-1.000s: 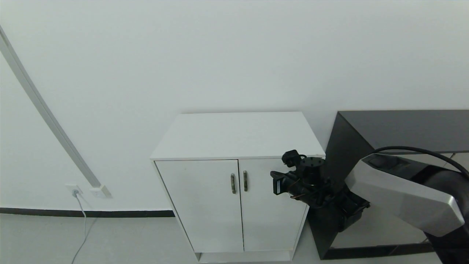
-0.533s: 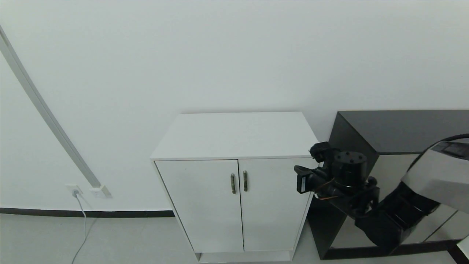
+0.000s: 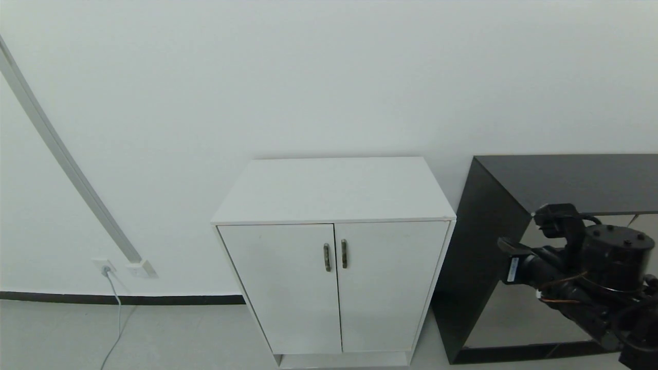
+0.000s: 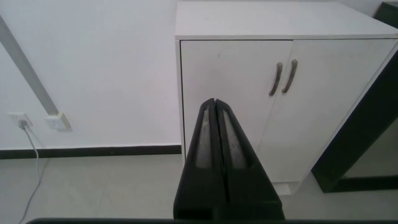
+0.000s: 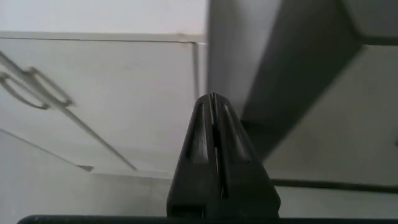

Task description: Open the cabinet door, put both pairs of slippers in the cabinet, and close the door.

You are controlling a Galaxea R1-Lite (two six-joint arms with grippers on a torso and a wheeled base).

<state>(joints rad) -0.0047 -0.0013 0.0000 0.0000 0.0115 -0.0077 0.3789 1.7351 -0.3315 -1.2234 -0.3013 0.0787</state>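
Note:
The white cabinet [image 3: 334, 190] stands against the wall with both doors shut. Its two dark handles [image 3: 335, 255] meet at the middle seam. My right arm's wrist [image 3: 591, 262] hangs to the right of the cabinet, in front of the black furniture. In the right wrist view my right gripper [image 5: 213, 99] is shut on nothing, beyond the right edge of the cabinet [image 5: 124, 93]. My left gripper [image 4: 214, 102] is also shut and empty. It is held well back from the cabinet [image 4: 230, 81], level with the left door, and the handles [image 4: 283, 77] lie off to one side.
A black piece of furniture with a closed grey front stands tight against the cabinet's right side. A wall socket with a white cable [image 3: 110, 288] and a slanted cable duct [image 3: 67, 159] are at the left. Grey floor lies in front of the cabinet.
My right arm has swung away to the right, from in front of the right door to in front of the black furniture. The doors have stayed shut.

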